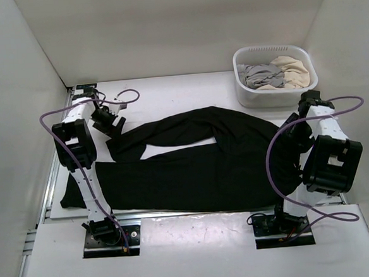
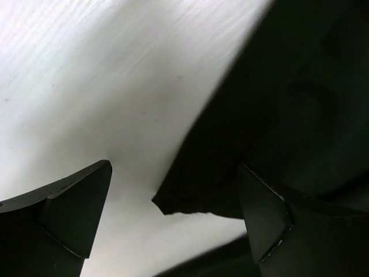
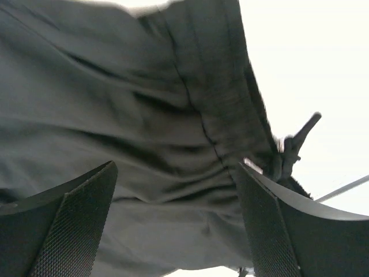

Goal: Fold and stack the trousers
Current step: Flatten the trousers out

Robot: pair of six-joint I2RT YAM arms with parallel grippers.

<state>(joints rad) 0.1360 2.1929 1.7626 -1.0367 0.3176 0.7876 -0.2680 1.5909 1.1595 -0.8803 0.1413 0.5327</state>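
Near side of the basket [image 1: 241, 95], black trousers [image 1: 199, 166] lay limp across the desk [image 1: 168, 92], soft, light, probably best pinched at cuff [image 2: 190, 199] and waistband [image 3: 228, 98]; left pincer [image 2: 174, 173] and right pincer [image 3: 176, 168] both gaped, empty.

Black trousers [image 1: 198, 156] lie spread flat, legs splayed. One cuff corner sits below the left gripper [image 2: 174, 179], the drawstring waistband below the right gripper [image 3: 176, 179].
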